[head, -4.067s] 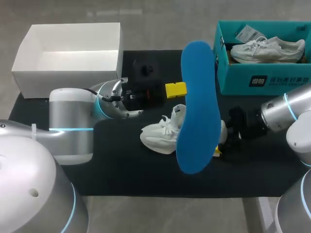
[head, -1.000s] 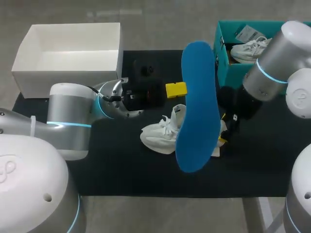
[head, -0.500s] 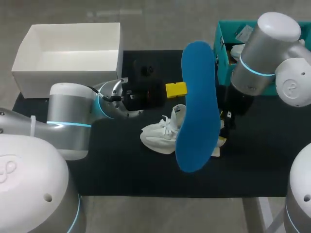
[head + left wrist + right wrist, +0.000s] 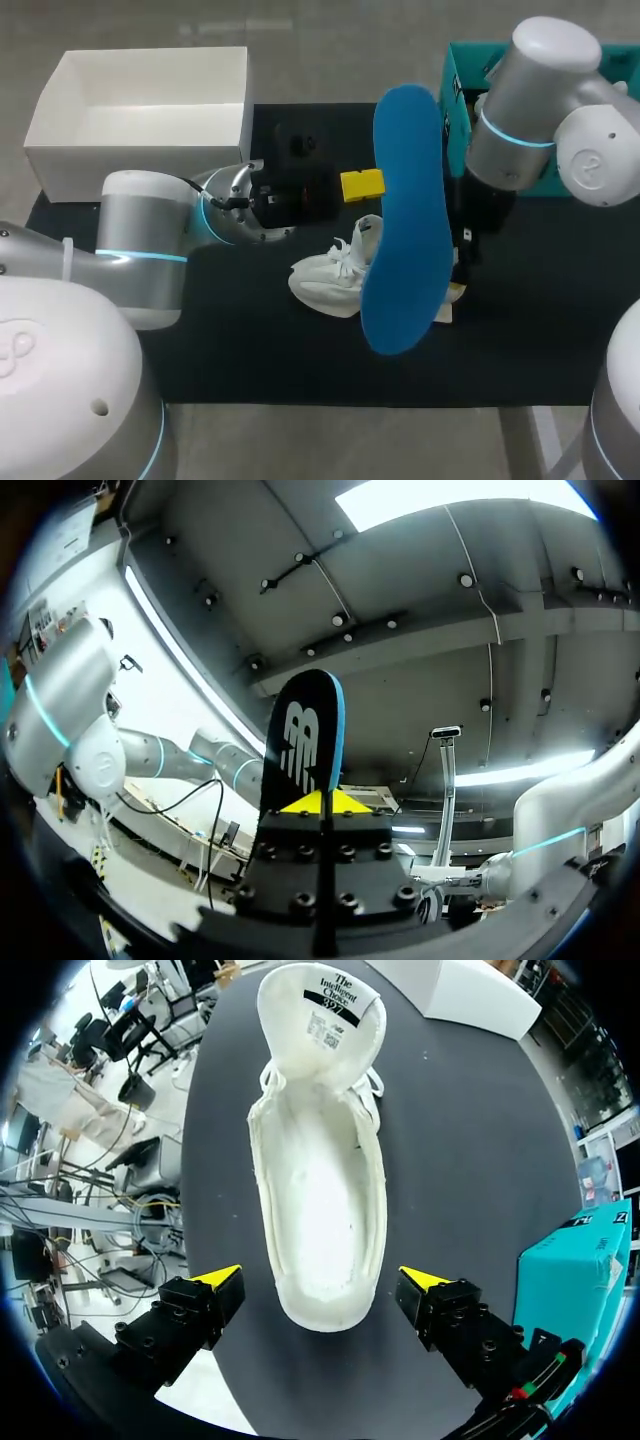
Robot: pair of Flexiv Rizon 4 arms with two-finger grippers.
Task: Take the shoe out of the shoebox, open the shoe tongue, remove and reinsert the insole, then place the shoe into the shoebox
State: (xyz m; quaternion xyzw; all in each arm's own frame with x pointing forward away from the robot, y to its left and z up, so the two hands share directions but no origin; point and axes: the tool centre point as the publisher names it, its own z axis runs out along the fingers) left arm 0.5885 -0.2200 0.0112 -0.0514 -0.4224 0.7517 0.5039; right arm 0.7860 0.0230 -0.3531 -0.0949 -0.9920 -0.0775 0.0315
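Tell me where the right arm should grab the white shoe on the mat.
Probably heel end, from above, clamping across the side walls. The shoe lies sole down, opening up, tongue pulled open; the open right gripper hangs over the heel, fingers astride it.

Bare mat (image 4: 460, 1140) lies either side of the shoe (image 4: 320, 1160) under our wide-spread right gripper (image 4: 322, 1279); the raised insole (image 4: 405, 220) and teal shoebox (image 4: 453, 95) closely flank that arm.

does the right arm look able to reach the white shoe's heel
Probably yes: the right arm has open jaws astride the heel of the white shoe, nothing between; the blue insole is held clear.
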